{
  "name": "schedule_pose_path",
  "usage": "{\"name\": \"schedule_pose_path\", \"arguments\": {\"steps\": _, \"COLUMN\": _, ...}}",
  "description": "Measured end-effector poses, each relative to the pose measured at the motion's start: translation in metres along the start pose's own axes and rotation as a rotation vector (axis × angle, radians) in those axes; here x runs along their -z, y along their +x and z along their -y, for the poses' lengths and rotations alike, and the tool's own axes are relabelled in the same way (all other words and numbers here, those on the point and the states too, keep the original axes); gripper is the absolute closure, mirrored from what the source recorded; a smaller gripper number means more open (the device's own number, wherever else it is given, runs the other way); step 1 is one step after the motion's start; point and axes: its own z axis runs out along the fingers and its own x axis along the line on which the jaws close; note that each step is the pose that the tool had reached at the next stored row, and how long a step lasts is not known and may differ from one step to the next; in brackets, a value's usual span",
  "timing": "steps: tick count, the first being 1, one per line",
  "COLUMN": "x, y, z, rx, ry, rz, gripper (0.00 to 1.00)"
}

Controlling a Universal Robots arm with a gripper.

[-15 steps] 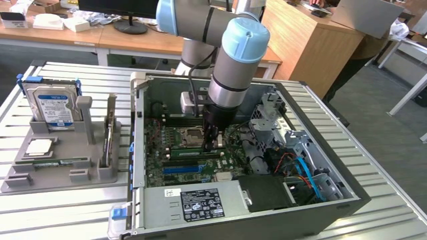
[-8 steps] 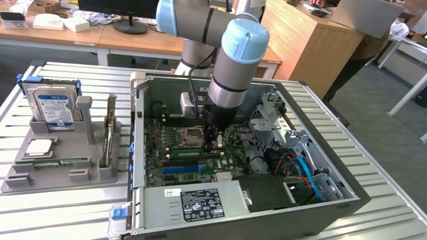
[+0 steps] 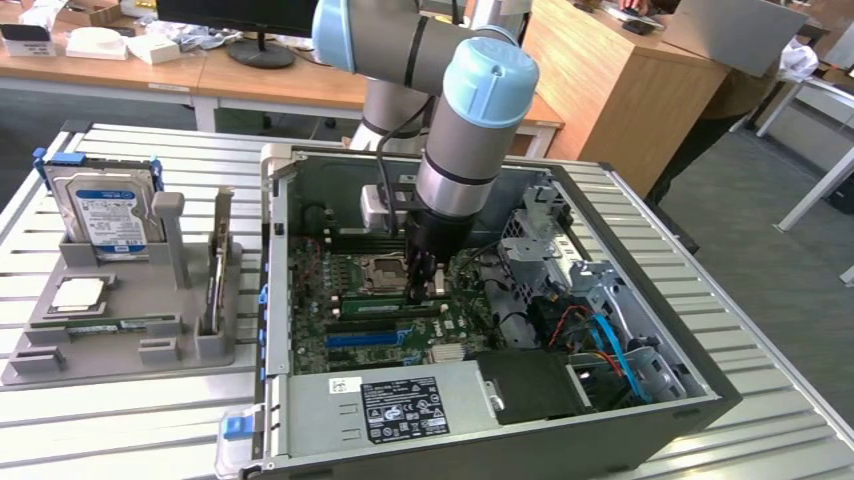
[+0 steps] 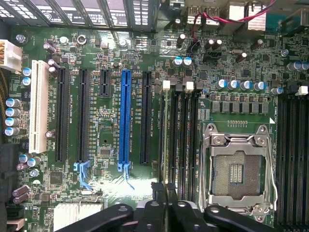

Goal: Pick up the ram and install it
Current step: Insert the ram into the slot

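End effector: clamped on the ram's thin top edge, low inside the open computer case.
Ram: upright along the memory slot between the blue slot and the empty processor socket.
Worktop: carries the case.

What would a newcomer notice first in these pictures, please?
First the robot arm, reaching into the open computer case in the middle of the exterior view, its gripper down at the motherboard. In the wrist view a bright blue slot and the empty processor socket stand out. A blue-labelled hard drive stands upright in a grey holder at the exterior view's left.
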Motion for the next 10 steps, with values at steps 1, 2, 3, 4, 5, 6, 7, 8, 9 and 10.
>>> {"name": "schedule_pose_path", "arguments": {"steps": 1, "x": 0.0000, "y": 0.0000, "z": 0.0000, "rx": 0.000, "ry": 0.0000, "rz": 0.0000, "gripper": 0.82}}
{"name": "schedule_pose_path", "arguments": {"steps": 2, "x": 0.0000, "y": 0.0000, "z": 0.0000, "rx": 0.000, "ry": 0.0000, "rz": 0.0000, "gripper": 0.82}}
{"name": "schedule_pose_path", "arguments": {"steps": 3, "x": 0.0000, "y": 0.0000, "z": 0.0000, "rx": 0.000, "ry": 0.0000, "rz": 0.0000, "gripper": 0.75}}
{"name": "schedule_pose_path", "arguments": {"steps": 4, "x": 0.0000, "y": 0.0000, "z": 0.0000, "rx": 0.000, "ry": 0.0000, "rz": 0.0000, "gripper": 0.75}}
{"name": "schedule_pose_path", "arguments": {"steps": 5, "x": 0.0000, "y": 0.0000, "z": 0.0000, "rx": 0.000, "ry": 0.0000, "rz": 0.0001, "gripper": 0.75}}
{"name": "schedule_pose_path", "arguments": {"steps": 6, "x": 0.0000, "y": 0.0000, "z": 0.0000, "rx": 0.000, "ry": 0.0000, "rz": 0.0000, "gripper": 0.75}}
{"name": "schedule_pose_path", "arguments": {"steps": 7, "x": 0.0000, "y": 0.0000, "z": 0.0000, "rx": 0.000, "ry": 0.0000, "rz": 0.0000, "gripper": 0.75}}
{"name": "schedule_pose_path", "arguments": {"steps": 8, "x": 0.0000, "y": 0.0000, "z": 0.0000, "rx": 0.000, "ry": -0.0001, "rz": 0.0000, "gripper": 0.75}}
{"name": "schedule_pose_path", "arguments": {"steps": 9, "x": 0.0000, "y": 0.0000, "z": 0.0000, "rx": 0.000, "ry": 0.0000, "rz": 0.0000, "gripper": 0.75}}
{"name": "schedule_pose_path", "arguments": {"steps": 10, "x": 0.0000, "y": 0.0000, "z": 0.0000, "rx": 0.000, "ry": -0.0001, "rz": 0.0000, "gripper": 0.75}}
